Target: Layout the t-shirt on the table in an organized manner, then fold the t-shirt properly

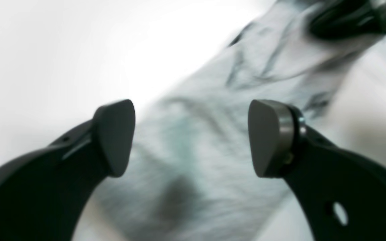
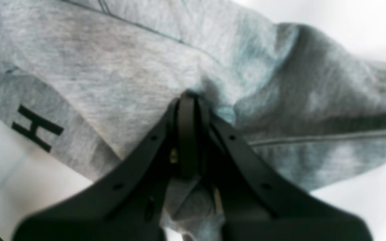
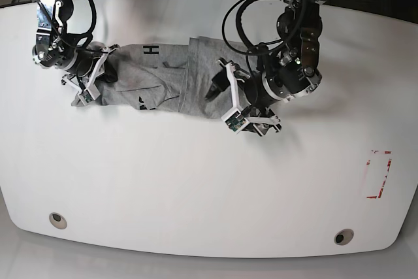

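Presently, the t-shirt (image 3: 157, 86) is seen on the table (image 3: 196, 187), in the part near the arm bases, with its long axis running from side to side between the two arms. The left gripper (image 1: 193, 139) is held with its fingers wide apart, and grey cloth is seen below and between them, so the robot's left end of the shirt can be judged as under this hand and nearest to it. By the right gripper (image 2: 193, 103), whose fingers are brought together, a gathered piece of cloth is pinched at the opposite end. For the next move, it seems that a short lowering of the left fingers is required, so that the cloth may be caught there and be drawn flat between both hands. The height above the cloth cannot be told exactly. The black letter mark (image 3: 151, 49) is found between the arms, nearer to the right one. The red dashed mark (image 3: 379, 174) lies well apart, on the robot's left. Nothing hard is seen in the way, but the wrinkles could be folded in if the pull is uneven.
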